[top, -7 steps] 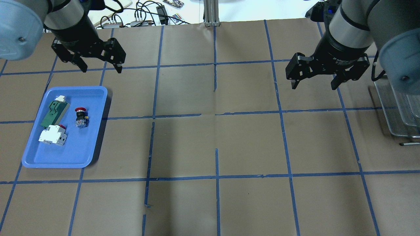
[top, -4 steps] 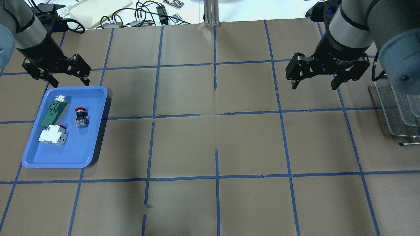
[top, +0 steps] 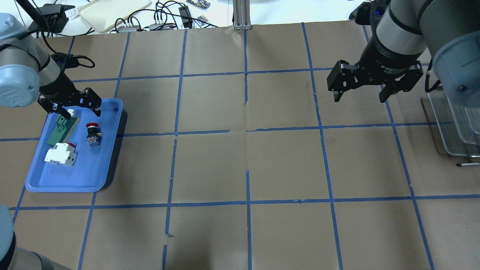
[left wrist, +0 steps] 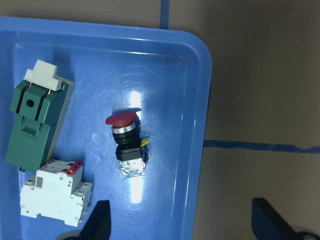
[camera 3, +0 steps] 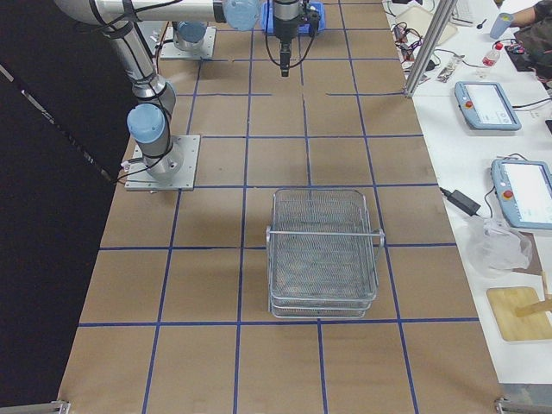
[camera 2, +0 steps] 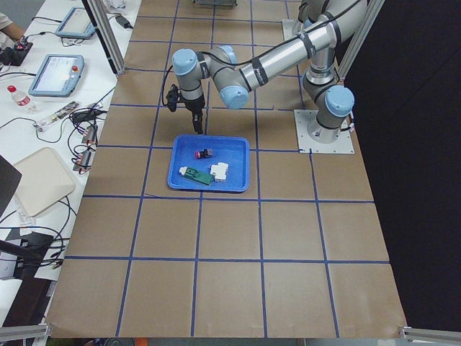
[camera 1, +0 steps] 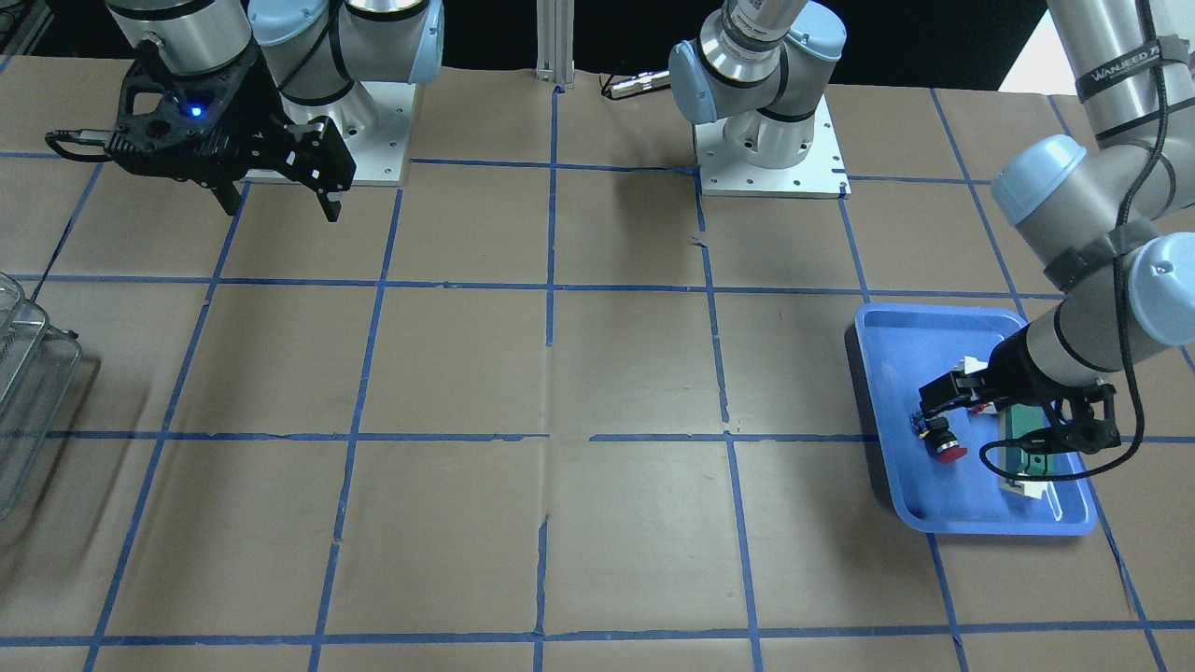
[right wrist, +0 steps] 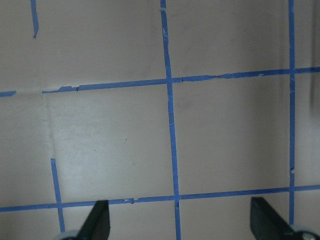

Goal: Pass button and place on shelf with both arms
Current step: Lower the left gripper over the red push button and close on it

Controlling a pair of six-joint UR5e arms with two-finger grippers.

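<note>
The button (top: pixel 92 132) lies on its side in the blue tray (top: pixel 75 180), left of the overhead view. The left pincer (top: pixel 77 108) hangs released over the tray's upper end. The right pincer (top: pixel 359 99), released too, hovers upper right, near the shelf (top: pixel 453 127).

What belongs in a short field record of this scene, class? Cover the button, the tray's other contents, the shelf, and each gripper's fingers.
button: lying on its side in the blue tray, not grasped
other tray contents: green-and-white part; white-and-red block
shelf: wire rack on the table at the robot's right, no button on it
left gripper: fingers open, above the tray, holding nothing
right gripper: fingers open, above the table, holding nothing
task stage: pick-up not yet done
</note>
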